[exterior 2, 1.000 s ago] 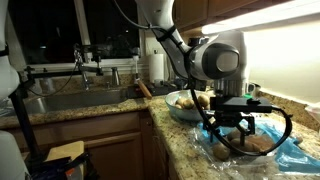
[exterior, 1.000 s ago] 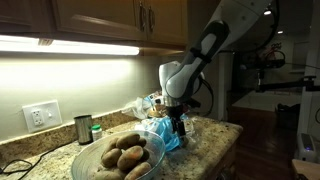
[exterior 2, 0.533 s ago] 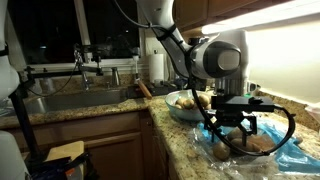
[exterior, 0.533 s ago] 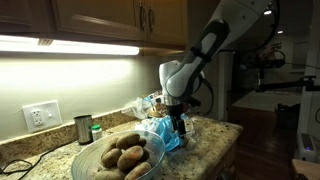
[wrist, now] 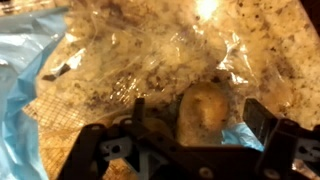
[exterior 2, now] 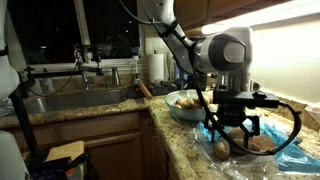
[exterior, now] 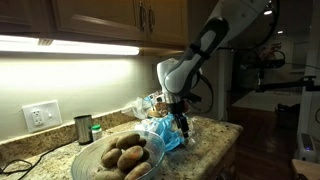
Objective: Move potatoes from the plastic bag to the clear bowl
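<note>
With jaws spread wide and empty, the black two-fingered gripper (exterior 2: 232, 128) hangs over a brown, rough-skinned oval potato (wrist: 205, 108) at the crinkled clear-and-blue plastic bag (wrist: 120, 60), so the pick-up seems in hand: lower, close, then carry to the wide clear bowl (exterior 2: 183, 113).

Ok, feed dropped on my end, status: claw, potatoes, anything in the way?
Claw open above plastic bag. One potato framed between jaws, not gripped. Clear bowl holds several potatoes. Crinkled bag crowds that potato.
</note>
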